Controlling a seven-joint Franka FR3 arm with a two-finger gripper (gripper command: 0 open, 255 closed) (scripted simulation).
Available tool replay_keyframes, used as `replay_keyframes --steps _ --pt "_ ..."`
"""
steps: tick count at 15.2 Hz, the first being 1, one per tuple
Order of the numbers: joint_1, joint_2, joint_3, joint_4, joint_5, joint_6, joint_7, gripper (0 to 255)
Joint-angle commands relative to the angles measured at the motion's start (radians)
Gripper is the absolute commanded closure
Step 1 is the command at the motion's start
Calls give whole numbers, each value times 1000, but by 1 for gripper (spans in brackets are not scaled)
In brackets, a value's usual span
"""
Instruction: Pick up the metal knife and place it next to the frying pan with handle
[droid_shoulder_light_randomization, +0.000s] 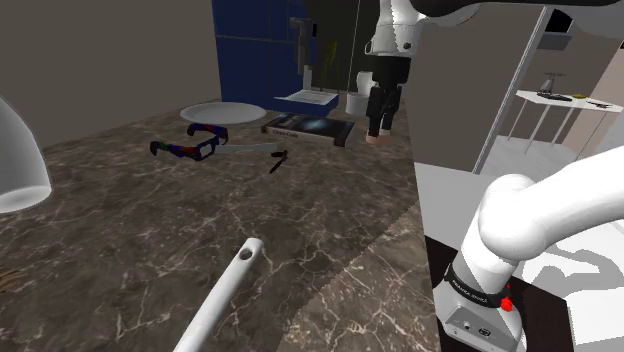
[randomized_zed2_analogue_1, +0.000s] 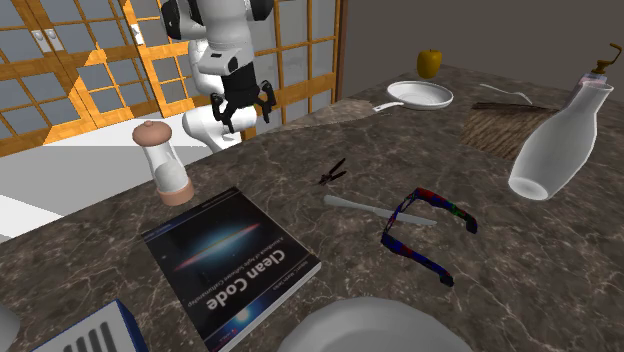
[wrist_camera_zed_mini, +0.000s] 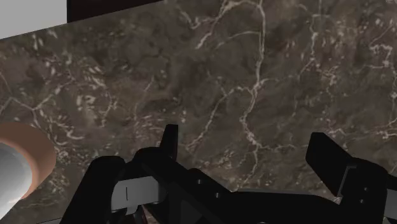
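Two jaws: black, standing apart in the wrist view with nothing between them and bare marble below.
Arm (droid_shoulder_light_randomization: 398, 40): white, in the upper right of the shoulder view, reaching down over the surface's edge just beside the shaker.
Knife (randomized_zed2_analogue_1: 378, 208): pale, lying flat at the middle of the second exterior view, between the glasses and a small black clip (randomized_zed2_analogue_1: 333, 172), well apart from the jaws.
Frying pan (randomized_zed2_analogue_1: 422, 95): white, in the upper right of the second exterior view, its handle toward the frame's left, well apart from the knife.
Pale handle (droid_shoulder_light_randomization: 228, 290): at the bottom of the shoulder view, probably the pan's.
Apple (randomized_zed2_analogue_1: 429, 62): yellow, just behind the pan.
Glasses (randomized_zed2_analogue_1: 430, 225): dark-framed, just beside the knife.
Book (randomized_zed2_analogue_1: 232, 265): titled "Clean Code", in the lower left of the second exterior view.
Shaker (randomized_zed2_analogue_1: 163, 160): upright, with a brown cap, near the book.
Surface (droid_shoulder_light_randomization: 150, 230): dark marble with white veins.
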Motion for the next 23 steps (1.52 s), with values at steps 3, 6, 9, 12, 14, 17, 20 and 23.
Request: replay_keyframes --steps 3,6,9,12,14,17,20,23 --pt "13 77 2 38 -8 42 -41 0" --pt "32 191 8 105 -19 95 -99 0" --pt "51 305 17 182 -30 137 -153 0" --pt "68 417 29 269 -42 169 -204 0" --pt "79 491 39 332 -52 184 -235 0" --pt "96 601 56 435 -68 197 -279 0" --pt "114 711 76 548 -88 201 -319 0" --pt "135 824 97 673 -113 194 -355 0"
